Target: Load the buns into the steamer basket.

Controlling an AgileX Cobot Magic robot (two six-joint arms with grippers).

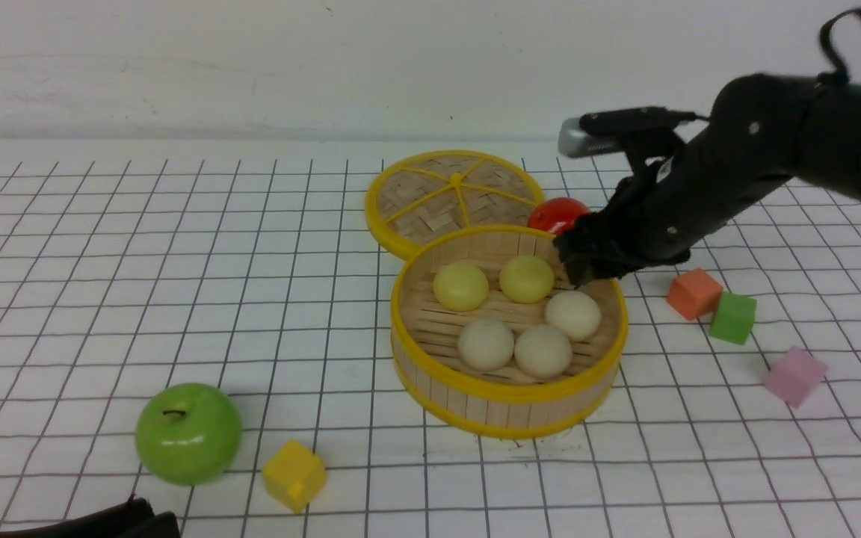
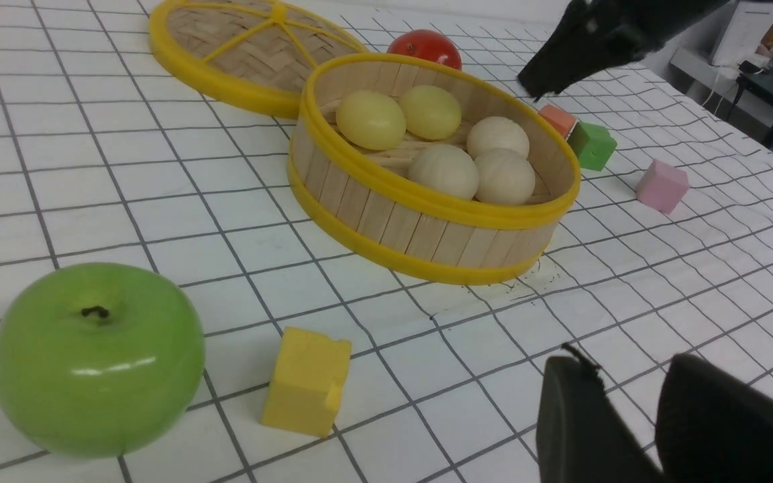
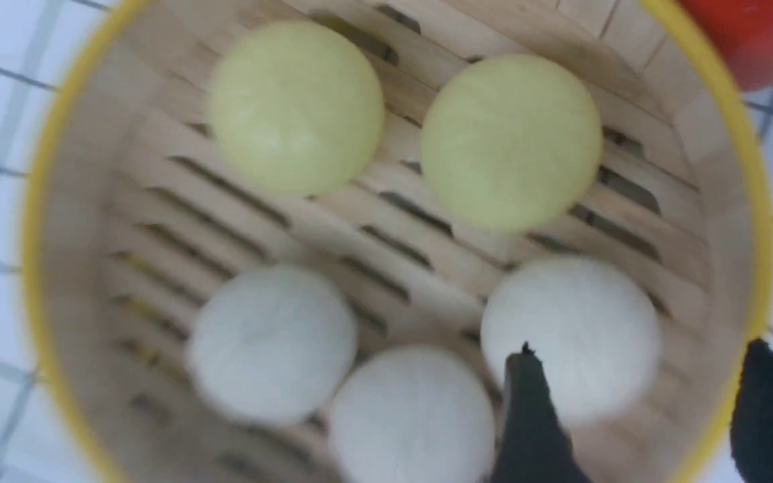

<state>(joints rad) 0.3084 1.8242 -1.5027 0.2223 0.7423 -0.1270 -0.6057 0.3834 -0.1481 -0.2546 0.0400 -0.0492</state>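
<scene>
We count five buns (image 1: pixel 520 314), two pale yellow and three cream-white, all inside the steamer basket (image 1: pixel 505 407). Our right gripper (image 1: pixel 587 273) hangs empty above its far rim, jaws apart, one cream-white bun just below the fingertips. Our left gripper (image 2: pixel 628 422), jaws apart, holds nothing, well short of the basket.
</scene>
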